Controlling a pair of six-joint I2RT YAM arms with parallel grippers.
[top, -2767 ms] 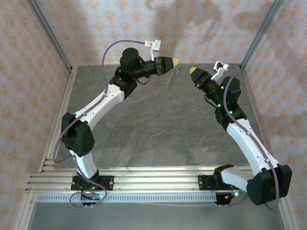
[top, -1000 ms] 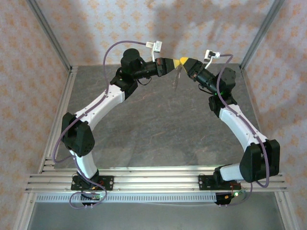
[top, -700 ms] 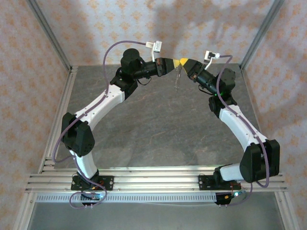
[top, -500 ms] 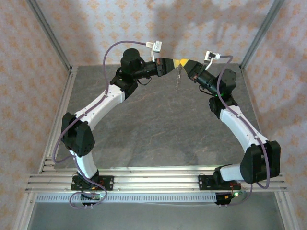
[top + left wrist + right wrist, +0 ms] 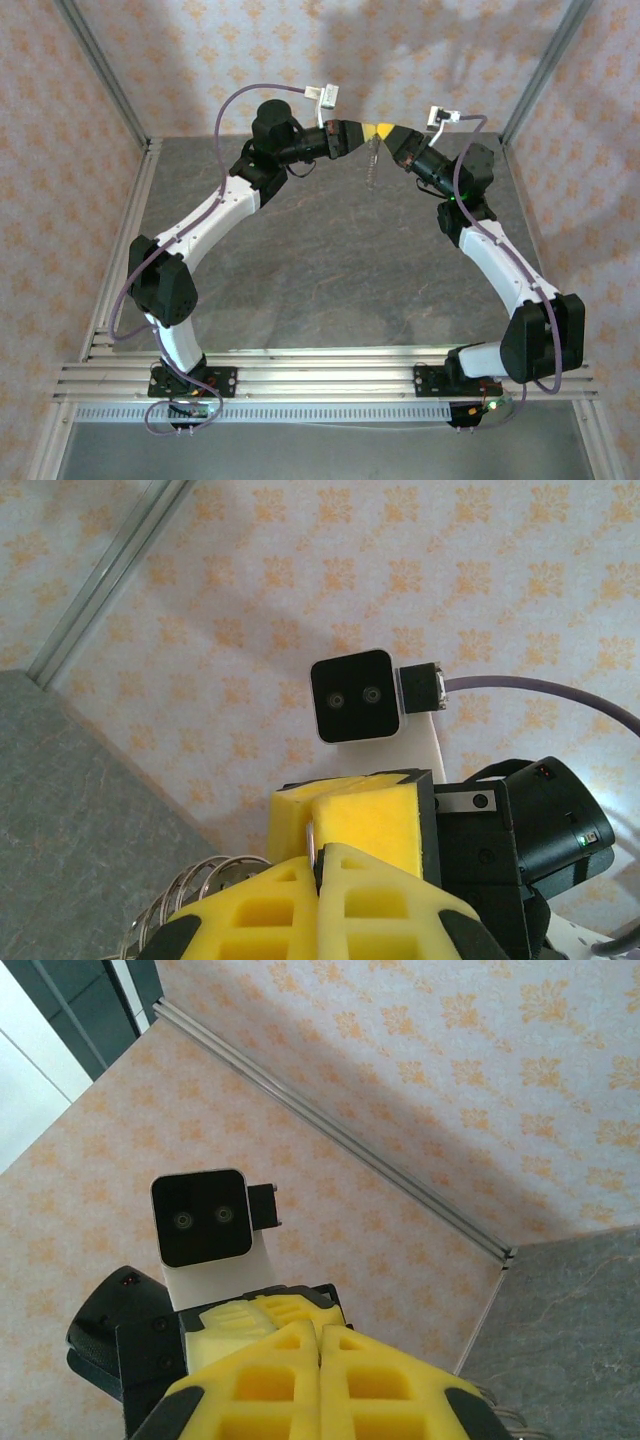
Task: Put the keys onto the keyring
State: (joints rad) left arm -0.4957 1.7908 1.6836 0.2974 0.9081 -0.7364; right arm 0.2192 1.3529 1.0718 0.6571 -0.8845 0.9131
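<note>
Since the first earlier picture the right tool has swung in from just to the right and now stands tip to tip with the left tool, high above the middle of the far edge of the tabletop; over the last second its jaws have drawn fully together. Both tools are closed. The left one pinches the keyring, which dangles in the air just below the point where the two tips meet, clear of the tabletop. In the left wrist view, the ring's looped stretch shows just beside that tool's yellow fingers, and a thin sliver of metal runs from their seam toward the right tool opposite. What the right tool has closed on I cannot tell — it could be the ring itself or something small pressed against it. The keys are not to be made out in any view. Holding the ring aloft and free-hanging looks deliberate: it leaves the loop reachable from both sides, so one tool can steady it while the other works at the opening — threading seems barely begun.
</note>
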